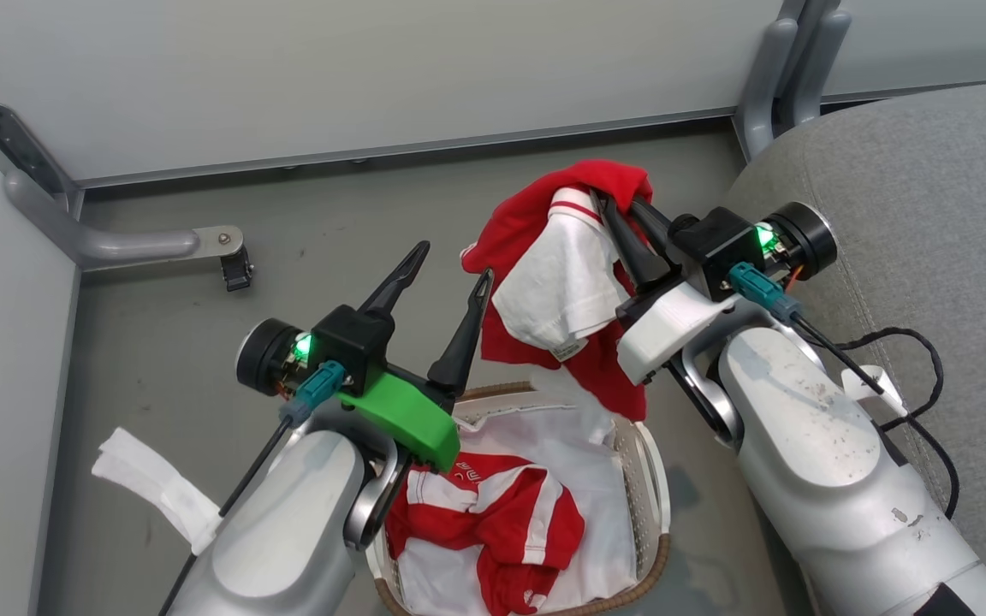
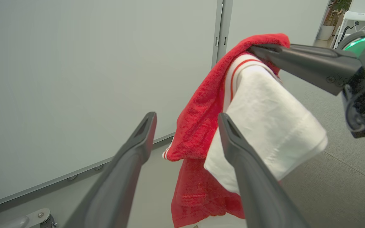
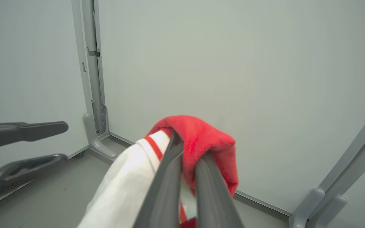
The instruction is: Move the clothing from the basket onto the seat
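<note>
My right gripper point(image 1: 608, 204) is shut on a red garment point(image 1: 544, 231) with a white sleeve, which hangs in the air above the basket point(image 1: 651, 488). From the right wrist the same garment point(image 3: 201, 139) bunches over the closed fingers point(image 3: 166, 177). My left gripper point(image 1: 454, 261) stands open with nothing between its fingers, just left of the hanging garment point(image 2: 201, 120). A second red and white striped garment point(image 1: 493, 513) lies in the basket on the white liner. The grey seat point(image 1: 929, 188) lies at the right.
Pale partition walls close the back and left, with grey metal feet point(image 1: 116, 244) on the floor. A white cloth strip point(image 1: 155, 488) hangs from my left arm's cable at lower left. A black cable point(image 1: 912, 342) runs over the seat's edge.
</note>
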### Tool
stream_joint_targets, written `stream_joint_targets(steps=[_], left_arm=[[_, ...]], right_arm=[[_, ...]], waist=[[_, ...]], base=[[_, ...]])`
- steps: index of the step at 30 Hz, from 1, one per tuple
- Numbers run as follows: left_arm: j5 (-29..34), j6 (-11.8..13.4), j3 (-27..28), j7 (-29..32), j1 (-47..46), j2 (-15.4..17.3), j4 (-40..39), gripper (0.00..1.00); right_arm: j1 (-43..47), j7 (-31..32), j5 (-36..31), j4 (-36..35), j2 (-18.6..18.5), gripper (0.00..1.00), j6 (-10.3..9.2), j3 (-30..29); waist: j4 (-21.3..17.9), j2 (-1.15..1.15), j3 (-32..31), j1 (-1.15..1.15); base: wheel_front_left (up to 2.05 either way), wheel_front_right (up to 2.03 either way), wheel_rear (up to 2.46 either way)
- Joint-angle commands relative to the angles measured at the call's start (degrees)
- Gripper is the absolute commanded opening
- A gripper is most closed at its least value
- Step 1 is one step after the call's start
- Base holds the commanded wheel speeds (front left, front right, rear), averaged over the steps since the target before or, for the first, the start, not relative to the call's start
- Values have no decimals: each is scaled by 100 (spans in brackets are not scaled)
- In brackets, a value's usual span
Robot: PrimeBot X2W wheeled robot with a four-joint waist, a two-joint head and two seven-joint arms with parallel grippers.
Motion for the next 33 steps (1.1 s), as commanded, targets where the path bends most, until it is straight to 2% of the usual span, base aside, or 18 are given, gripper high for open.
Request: stream_joint_targets(steps=[1, 8, 13, 27, 33], left_arm=[[84, -31, 103, -2, 141, -34, -62, 100], [359, -124, 452, -4, 625, -185, -228, 100], [523, -179, 627, -4, 789, -254, -293, 100], [892, -298, 823, -5, 799, -337, -398, 100], [970, -336, 722, -5, 684, -339, -342, 100]], right_arm=[[92, -14, -68, -38, -20, 0, -6, -68], [182, -14, -214, -132, -21, 0, -6, -483], [153, -15, -431, -293, -27, 0, -6, -863], [276, -15, -547, -1030, -422, 0, -6, -1293], [362, -15, -513, -1147, -500, 0, -6, -1473]], waist=[[-12, 0, 14, 0], [-100, 0, 52, 0], [-354, 0, 101, 0], [-1884, 0, 474, 0], [-2336, 0, 638, 0]], base=[[0, 0, 0], [0, 0, 0], [0, 0, 0], [0, 0, 0], [0, 0, 0]])
